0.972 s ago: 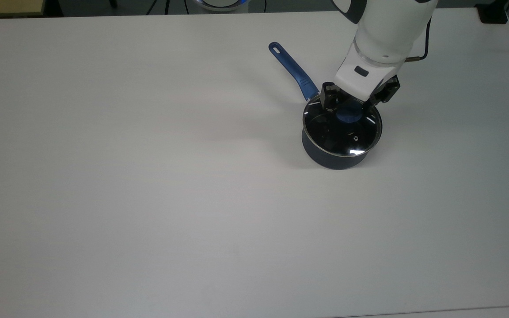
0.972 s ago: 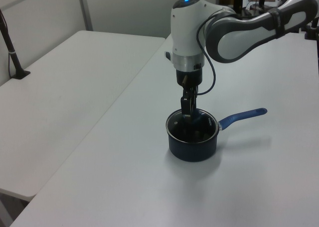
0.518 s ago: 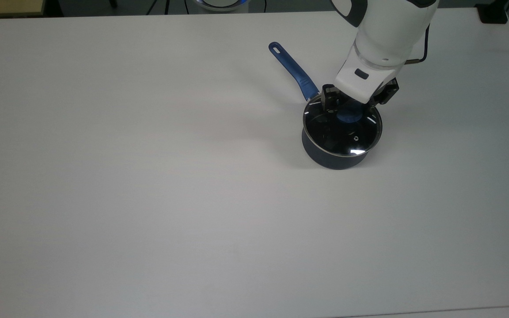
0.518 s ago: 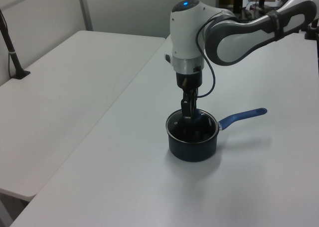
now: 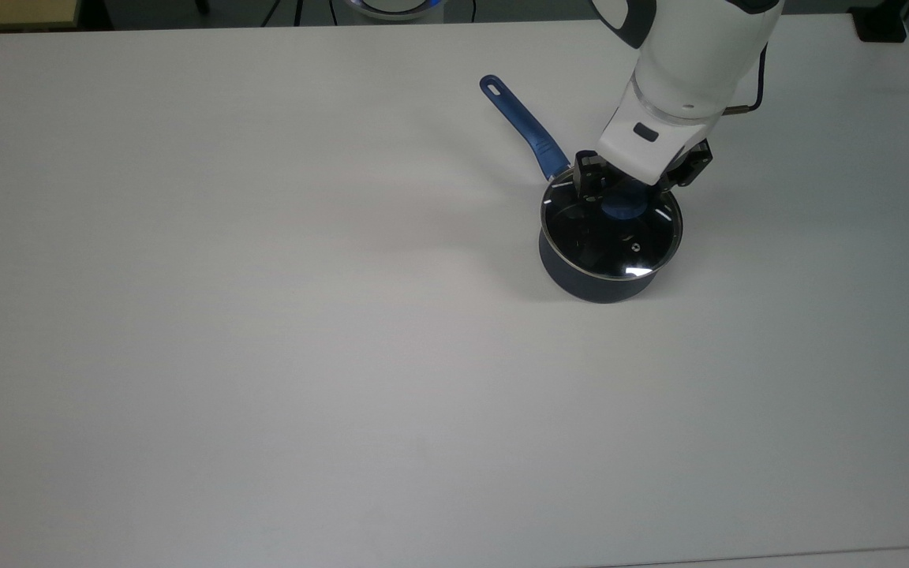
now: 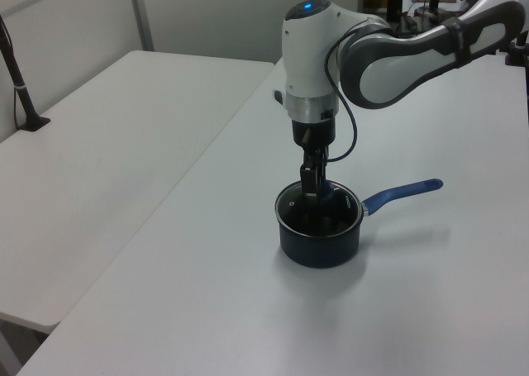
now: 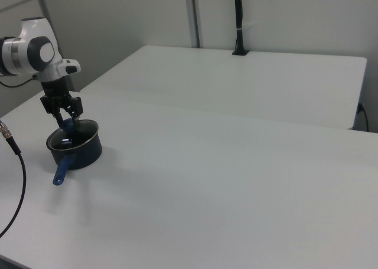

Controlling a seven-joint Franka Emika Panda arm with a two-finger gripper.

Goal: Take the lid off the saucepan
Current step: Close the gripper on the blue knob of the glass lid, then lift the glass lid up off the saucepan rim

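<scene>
- Straddling the blue knob [image 5: 622, 207] with the end effector [image 5: 626, 183], fingers clamped on either side.
- Directly beneath: one glass lid [image 5: 612, 237], seated on one saucepan [image 5: 590, 282].
- Risk if closed off-centre: knob slipping out, lid tilting or dragging the pan across the desk [image 5: 265, 315].
- Farther off: one blue handle [image 5: 521, 126].

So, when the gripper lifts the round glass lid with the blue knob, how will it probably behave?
The round glass lid with the blue knob is likely rigid and breakable, being clear glass. Its smooth knob may slip between the gripper fingers. It lies flat on the dark saucepan, so it probably lifts off freely.
</scene>
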